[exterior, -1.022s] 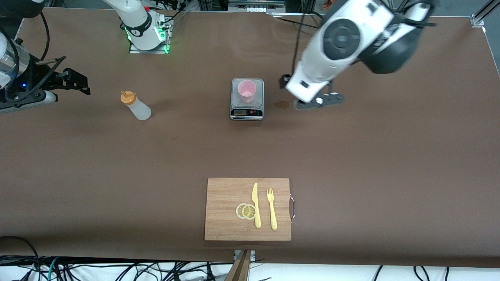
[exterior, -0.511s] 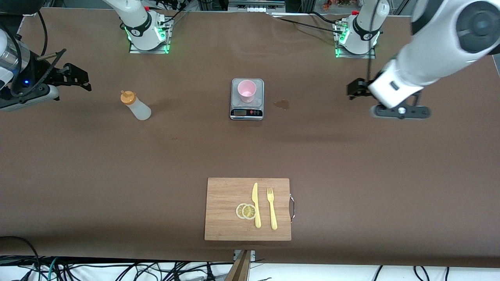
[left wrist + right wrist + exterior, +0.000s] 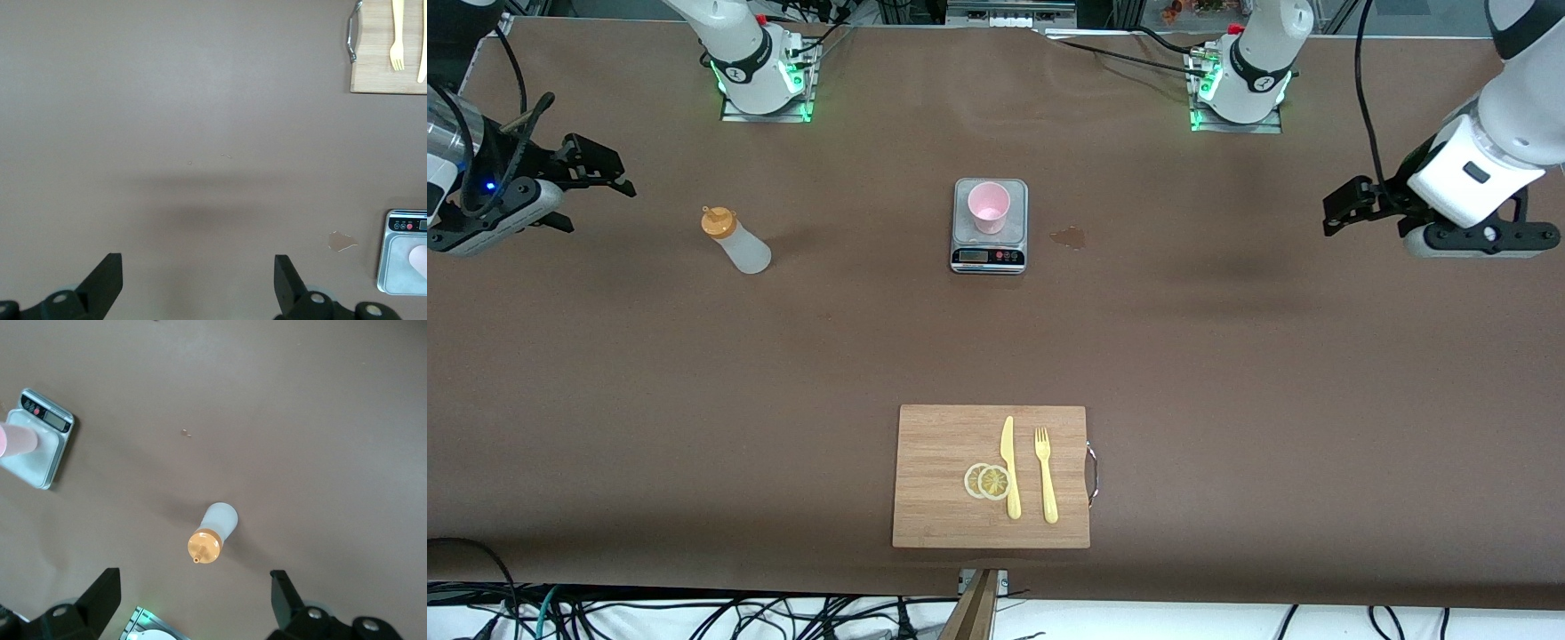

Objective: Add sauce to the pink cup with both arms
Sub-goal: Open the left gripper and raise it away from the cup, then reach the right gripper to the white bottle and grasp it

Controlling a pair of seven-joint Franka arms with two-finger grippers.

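1. Where the front view takes in the whole brown worktop (image 3: 1227,373), the pink cup (image 3: 989,206) stands upright on a small grey scale (image 3: 990,227) in the middle, toward the robots' bases. The sauce bottle (image 3: 734,240) stands by itself toward the right arm's end, well apart from the scale, orange cap on. A small wet stain (image 3: 1069,236) lies just beside the scale, toward the left arm's end. Nearer the camera lies a wooden board (image 3: 943,480) carrying two lemon slices (image 3: 987,481), a yellow knife (image 3: 1009,467) and a yellow fork (image 3: 1046,474). The left tool (image 3: 1352,206) hangs over bare worktop at the left arm's end, fingers spread and empty. The right tool (image 3: 596,173) hangs over the right arm's end, well apart from the bottle, fingers spread and empty.

2. In the left wrist view, the left tool (image 3: 198,283) shows two black fingers (image 3: 103,280) spread wide over bare worktop, nothing between them. At the edge are the scale (image 3: 400,257) with a bit of the pink cup (image 3: 420,260), the stain (image 3: 342,241), and a corner of the board (image 3: 377,60) with the fork (image 3: 397,37).

3. In the right wrist view, the right tool (image 3: 193,600) is spread wide and empty. The sauce bottle (image 3: 213,532) stands apart from both fingers (image 3: 100,593), cap toward the camera. The scale (image 3: 43,447) with the pink cup (image 3: 17,440) sits well apart from the bottle.
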